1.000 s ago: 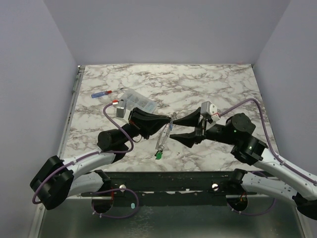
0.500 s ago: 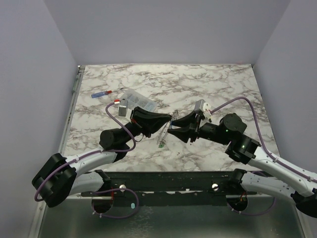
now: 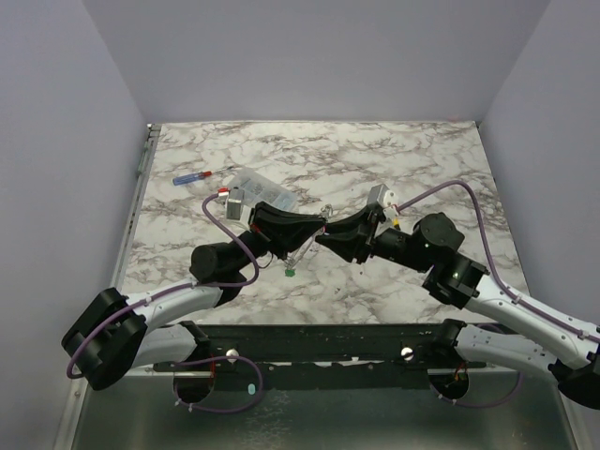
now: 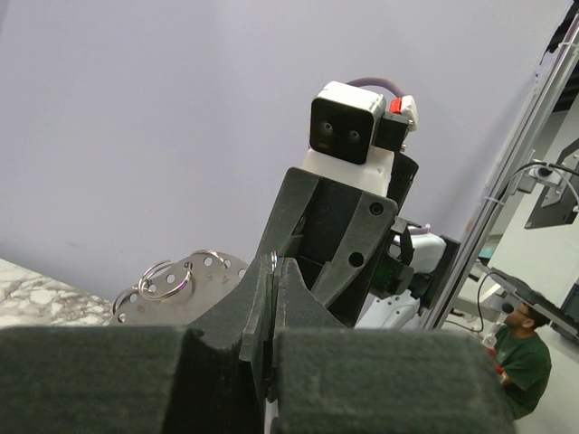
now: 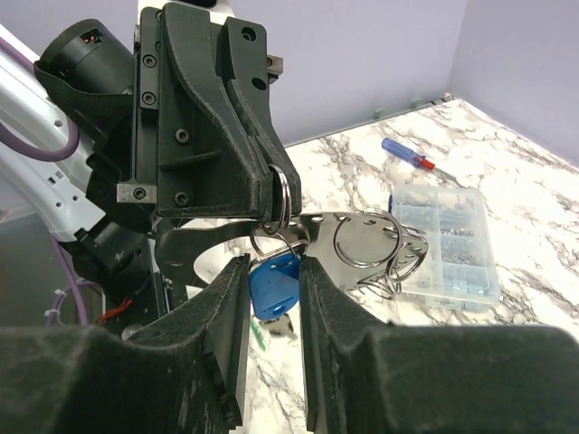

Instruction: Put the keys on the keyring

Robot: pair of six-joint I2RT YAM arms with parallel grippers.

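In the top view my left gripper [image 3: 307, 228] and right gripper [image 3: 326, 236] meet tip to tip above the table's middle. The left gripper [image 4: 274, 267] is shut on a silver keyring [image 5: 282, 201], whose edge shows between its pads [image 4: 271, 259]. A blue-headed key [image 5: 274, 282] hangs from a ring under it. My right gripper [image 5: 274, 271] is shut on that blue key. A perforated metal tag [image 5: 357, 242] with more rings hangs beside it and also shows in the left wrist view [image 4: 172, 285]. A green key [image 3: 290, 274] sits below the grippers; I cannot tell whether it hangs or lies on the table.
A clear compartment box [image 3: 264, 190] lies just behind the left gripper and also shows in the right wrist view [image 5: 443, 240]. A red-and-blue screwdriver [image 3: 199, 175] lies at the far left. The marble table [image 3: 412, 159] has walls on three sides.
My right gripper was wide open; it has moved left to the left gripper and shut on the blue key. The green key has shifted left and up.
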